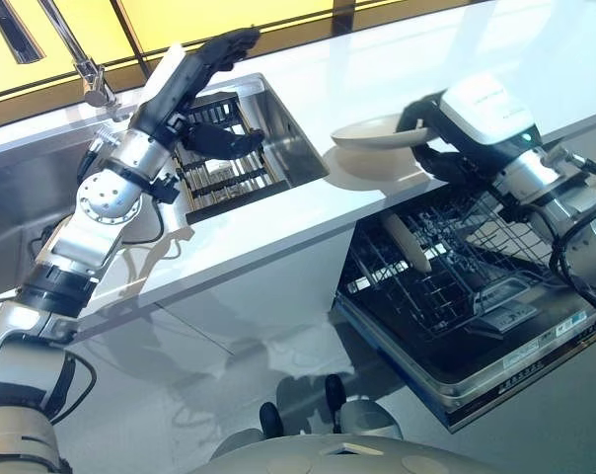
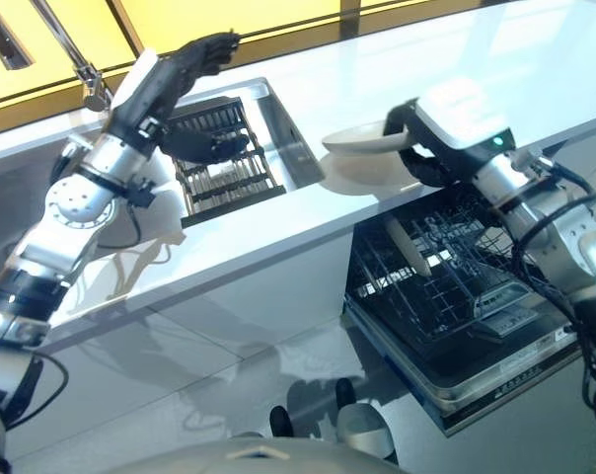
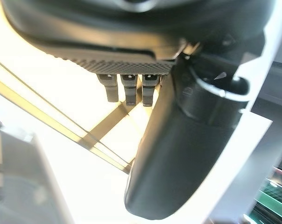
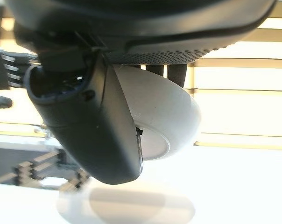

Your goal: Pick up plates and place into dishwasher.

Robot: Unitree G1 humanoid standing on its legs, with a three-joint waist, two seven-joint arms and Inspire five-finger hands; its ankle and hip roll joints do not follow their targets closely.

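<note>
White countertop [image 1: 397,69], smooth and glossy, running across the scene above pale cabinet fronts. Set into it at the robot's left, a steel sink [image 1: 296,148] holding a dark slatted rack [image 1: 219,168]. Chrome tap [image 1: 86,74] rising at the sink's far corner. Below the counter edge at the right, an open dishwasher [image 1: 495,341] with its wire basket [image 1: 446,267] pulled out, one pale plate [image 1: 407,242] standing upright in the tines.
</note>
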